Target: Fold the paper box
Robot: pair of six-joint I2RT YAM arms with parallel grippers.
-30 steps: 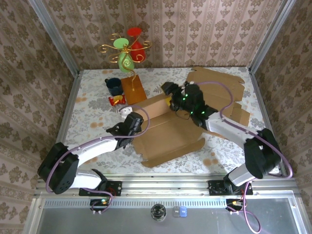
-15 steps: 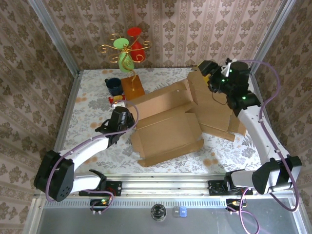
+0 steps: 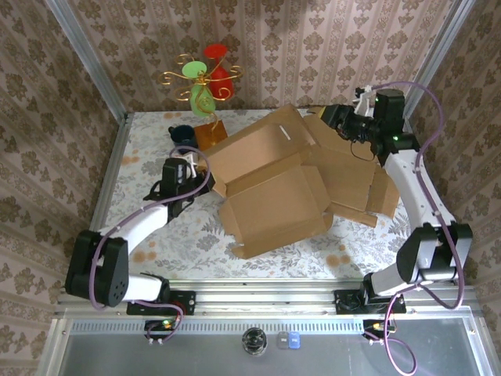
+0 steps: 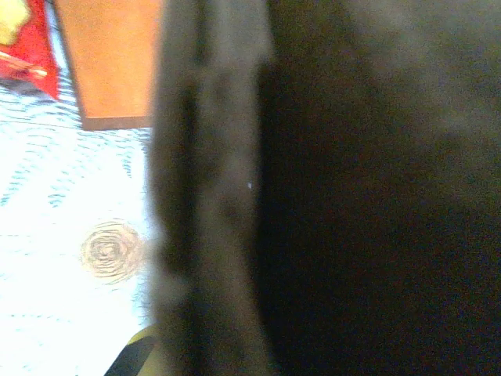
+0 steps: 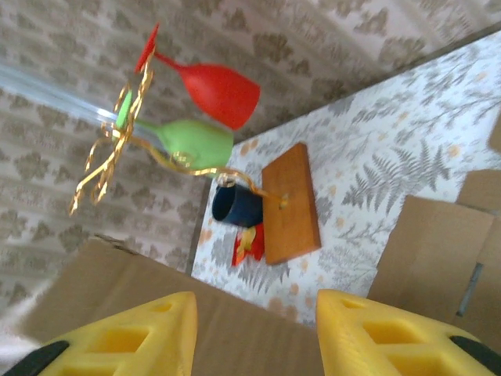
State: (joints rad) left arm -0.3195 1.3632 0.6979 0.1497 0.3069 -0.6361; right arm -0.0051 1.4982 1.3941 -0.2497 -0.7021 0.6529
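Note:
The brown paper box lies half folded mid-table, its back wall standing up. My left gripper is shut and rests against the box's left flap; whether it pinches the flap I cannot tell. In the left wrist view a dark, blurred surface sits right at the lens. My right gripper hovers at the back right. Its yellow fingers stand apart, open, over a cardboard panel, gripping nothing.
Flat cardboard lies at the right. At the back left stand a gold wire holder with a red glass and a green glass, its wooden base, a dark blue cup and a red packet. Metal posts edge the table.
My right arm swung from the box's middle to the back right and its fingers narrowed. The box's back wall rose and shifted rearward. My left gripper moved back along the box.

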